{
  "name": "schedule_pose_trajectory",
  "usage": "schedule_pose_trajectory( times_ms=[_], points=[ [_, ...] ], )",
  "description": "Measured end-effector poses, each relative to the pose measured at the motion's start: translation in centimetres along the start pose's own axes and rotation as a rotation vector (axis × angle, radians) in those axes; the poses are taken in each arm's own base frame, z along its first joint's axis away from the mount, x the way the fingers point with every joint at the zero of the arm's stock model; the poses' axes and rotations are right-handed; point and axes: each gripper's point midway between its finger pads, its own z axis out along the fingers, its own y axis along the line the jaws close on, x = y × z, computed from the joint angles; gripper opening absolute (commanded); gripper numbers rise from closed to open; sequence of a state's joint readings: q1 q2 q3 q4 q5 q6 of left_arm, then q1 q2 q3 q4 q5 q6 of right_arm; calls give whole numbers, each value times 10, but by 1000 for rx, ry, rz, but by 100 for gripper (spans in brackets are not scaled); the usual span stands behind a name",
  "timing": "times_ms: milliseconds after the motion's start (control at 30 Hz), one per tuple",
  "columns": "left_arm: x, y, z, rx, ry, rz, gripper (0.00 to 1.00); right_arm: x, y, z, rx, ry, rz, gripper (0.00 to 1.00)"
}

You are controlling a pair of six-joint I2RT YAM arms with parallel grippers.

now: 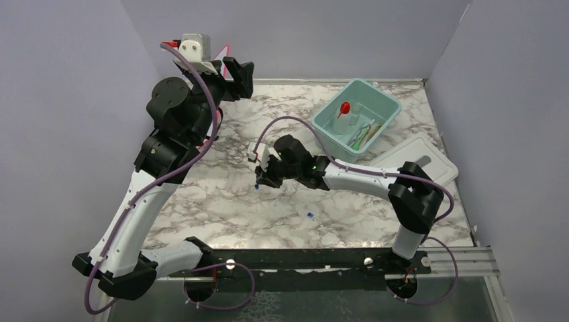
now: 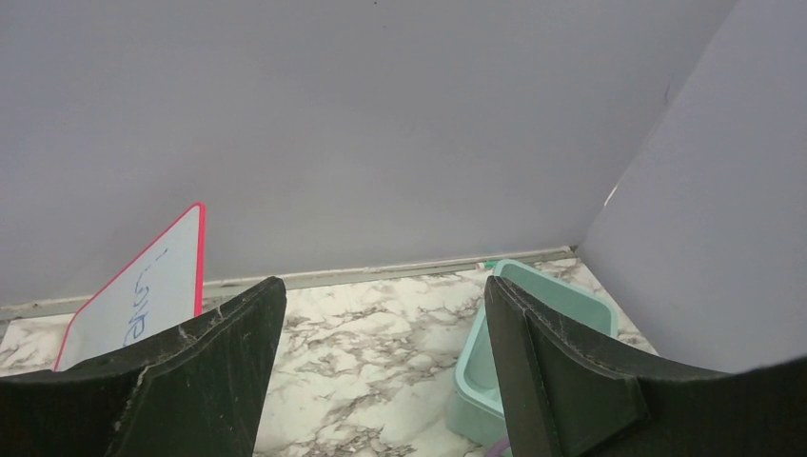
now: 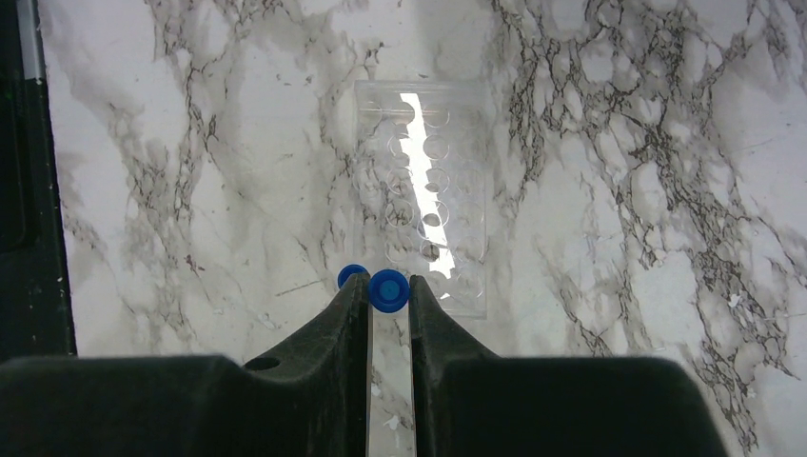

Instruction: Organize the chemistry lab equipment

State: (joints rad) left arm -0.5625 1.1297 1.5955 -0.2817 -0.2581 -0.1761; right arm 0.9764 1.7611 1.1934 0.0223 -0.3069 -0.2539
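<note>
Closest, my right gripper (image 3: 387, 284) has its two black fingers pinched nearly together on a blue-capped clear tube (image 3: 388, 291), the cap showing at the tips. A second blue cap (image 3: 348, 276) peeks from behind one finger, and I cannot tell if it is held. At twelve o'clock lies a clear plate of round wells (image 3: 423, 190), flat on the marble table (image 3: 619, 190). From above, another blue-capped tube (image 1: 311, 215) lies loose at four o'clock. The teal tub (image 1: 334, 139) holding the red-capped wash bottle sits at two o'clock, its white lid (image 1: 419, 157) just beside. My left gripper (image 1: 240, 68) hangs wide apart and empty at twelve o'clock, with the whiteboard (image 2: 143, 286) near it.
</note>
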Motion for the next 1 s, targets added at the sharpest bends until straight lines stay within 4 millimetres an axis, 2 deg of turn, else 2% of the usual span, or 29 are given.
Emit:
schedule_pose_trajectory(
  times_ms=[133, 633, 1000],
  points=[
    [1, 0, 1, -3, 3, 0, 79, 9, 2, 4, -15, 16, -6, 16],
    [9, 1, 7, -9, 20, 5, 79, 12, 3, 16, -40, -16, -53, 15],
    [9, 1, 7, -9, 22, 6, 79, 14, 3, 14, -48, 9, -88, 16]
  ],
)
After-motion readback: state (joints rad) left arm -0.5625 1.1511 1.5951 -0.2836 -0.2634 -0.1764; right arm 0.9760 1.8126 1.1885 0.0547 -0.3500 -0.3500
